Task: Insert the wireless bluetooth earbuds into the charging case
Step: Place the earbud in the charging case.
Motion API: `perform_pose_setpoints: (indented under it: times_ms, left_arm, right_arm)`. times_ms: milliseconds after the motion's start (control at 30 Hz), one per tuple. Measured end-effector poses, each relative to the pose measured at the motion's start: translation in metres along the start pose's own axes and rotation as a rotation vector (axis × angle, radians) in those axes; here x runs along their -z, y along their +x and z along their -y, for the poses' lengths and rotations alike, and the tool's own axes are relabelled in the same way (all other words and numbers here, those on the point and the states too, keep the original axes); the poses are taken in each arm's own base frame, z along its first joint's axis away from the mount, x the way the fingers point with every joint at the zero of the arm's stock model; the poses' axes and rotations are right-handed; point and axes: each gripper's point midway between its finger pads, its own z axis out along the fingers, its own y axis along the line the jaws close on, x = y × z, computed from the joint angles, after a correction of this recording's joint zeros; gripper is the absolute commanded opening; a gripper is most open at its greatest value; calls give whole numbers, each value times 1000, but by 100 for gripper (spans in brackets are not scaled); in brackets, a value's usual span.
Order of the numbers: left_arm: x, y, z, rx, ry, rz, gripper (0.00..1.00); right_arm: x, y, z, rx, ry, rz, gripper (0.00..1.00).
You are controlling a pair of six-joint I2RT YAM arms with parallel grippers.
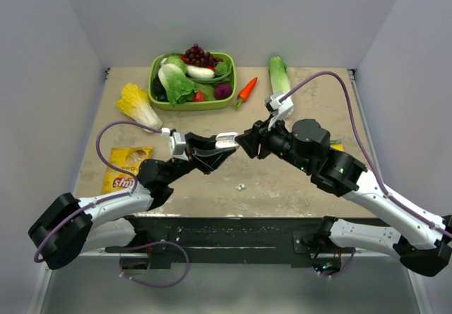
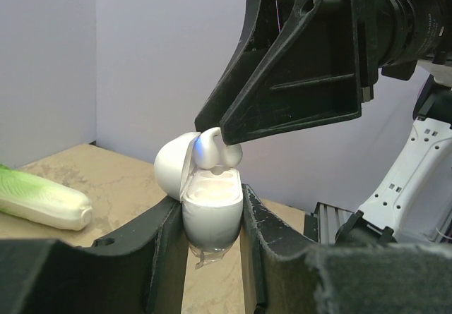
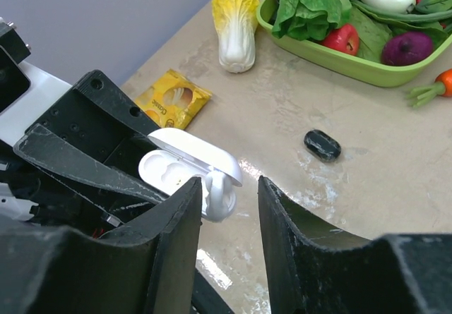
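A green basket (image 1: 212, 106) filled with vegetables and grapes (image 1: 195, 51) is placed at the far side of the table (image 1: 296, 187). A carrot (image 1: 246, 90) is laid just beside it on the right, and a lettuce (image 1: 280, 74) further right. A yellow cabbage (image 1: 138, 104) is seen at its left, and a chips bag (image 1: 126, 167) nearer. A small black object (image 3: 322, 145) is laid on the table.

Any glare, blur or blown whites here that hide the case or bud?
Top view: evenly lit and sharp, though the case is tiny. Left wrist: case and bud crisp, a bluish glint on the bud, left fingers dark and blurred. Right wrist: glare streaks on the table by the case, right fingers soft.
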Motion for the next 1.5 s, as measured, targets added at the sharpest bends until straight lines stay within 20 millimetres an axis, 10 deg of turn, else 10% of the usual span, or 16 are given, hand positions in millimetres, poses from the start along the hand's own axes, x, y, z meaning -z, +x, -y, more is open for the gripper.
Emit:
perform_pose_setpoints:
  times_ms: [1000, 1500]
  left_arm:
    - [0, 1, 0, 1, 2, -4, 0]
    - [18, 42, 8, 200, 109, -165, 0]
  right_arm:
    - [0, 1, -6, 49, -46, -4, 0]
    - [62, -23, -44, 342, -320, 146, 0]
